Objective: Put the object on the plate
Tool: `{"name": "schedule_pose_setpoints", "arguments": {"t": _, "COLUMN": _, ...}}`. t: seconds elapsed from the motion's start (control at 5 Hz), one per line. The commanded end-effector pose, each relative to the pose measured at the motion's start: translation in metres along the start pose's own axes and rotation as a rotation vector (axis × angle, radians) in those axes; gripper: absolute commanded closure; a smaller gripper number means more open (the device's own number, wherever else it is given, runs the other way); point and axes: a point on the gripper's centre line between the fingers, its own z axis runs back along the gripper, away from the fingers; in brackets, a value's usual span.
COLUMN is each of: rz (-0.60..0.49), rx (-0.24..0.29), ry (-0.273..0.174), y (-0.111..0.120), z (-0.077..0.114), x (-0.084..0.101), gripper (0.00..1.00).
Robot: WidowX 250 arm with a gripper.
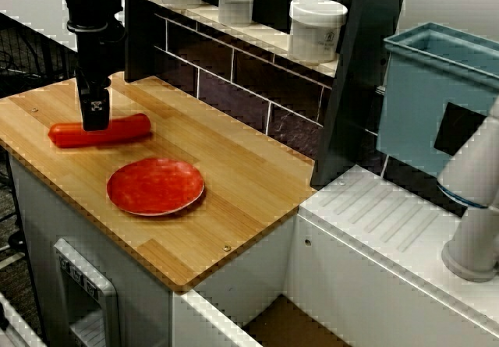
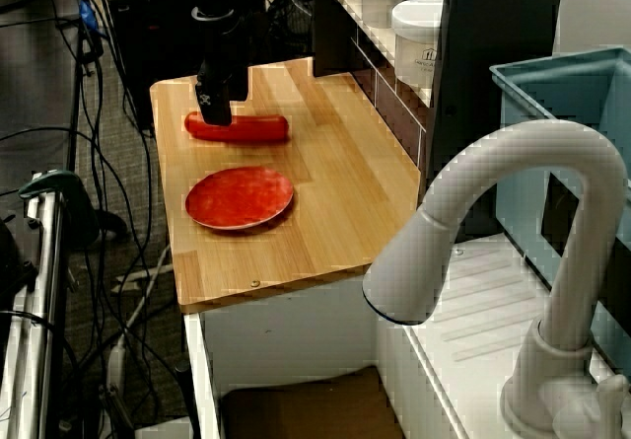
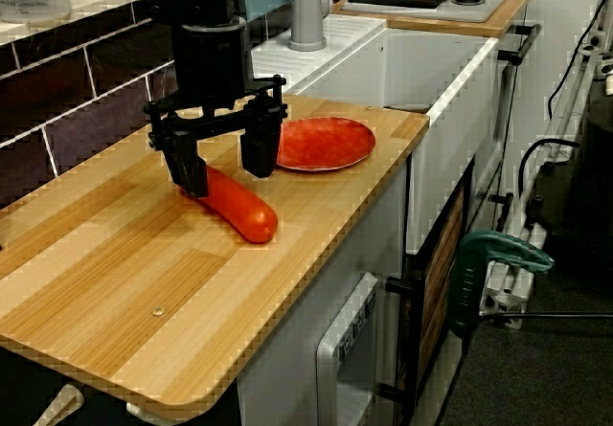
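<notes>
The object, a smooth red-orange sausage [image 1: 125, 129], lies flat on the wooden counter, at its back left. It also shows in the side view [image 2: 256, 128] and the opposite view [image 3: 244, 211]. The red plate [image 1: 156, 185] sits empty on the counter a short way in front of it, and also shows in the other two views [image 2: 240, 198] [image 3: 326, 143]. My black gripper [image 3: 224, 163] is open and lowered over the sausage's middle, its fingertips down near the counter. One finger [image 3: 190, 169] stands right at the sausage; the other [image 3: 259, 153] is apart from it.
A dark tiled back wall [image 1: 234, 82] with a shelf of white jars [image 1: 316, 29] runs behind the counter. A white sink drainboard [image 1: 390, 222], a grey faucet [image 2: 513, 192] and a blue bin [image 1: 437, 97] lie to the right. The counter's front edge [image 1: 179, 285] drops off.
</notes>
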Motion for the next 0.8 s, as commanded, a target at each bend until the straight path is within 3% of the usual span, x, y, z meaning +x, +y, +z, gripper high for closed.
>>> {"name": "schedule_pose_setpoints", "arguments": {"t": 0.0, "rz": 0.014, "rx": 0.067, "ry": 0.003, "y": 0.0012, "z": -0.017, "x": 0.0058, "gripper": 0.0}}
{"name": "schedule_pose_setpoints", "arguments": {"t": 0.2, "rz": 0.01, "rx": 0.078, "ry": 0.008, "y": -0.0004, "z": -0.0222, "x": 0.0051, "gripper": 0.0}}
{"name": "schedule_pose_setpoints", "arguments": {"t": 0.4, "rz": -0.041, "rx": 0.076, "ry": -0.019, "y": -0.0048, "z": -0.0222, "x": 0.005, "gripper": 1.0}}
{"name": "schedule_pose_setpoints", "arguments": {"t": 0.6, "rz": -0.053, "rx": 0.066, "ry": -0.013, "y": -0.0058, "z": -0.0157, "x": 0.0046, "gripper": 1.0}}
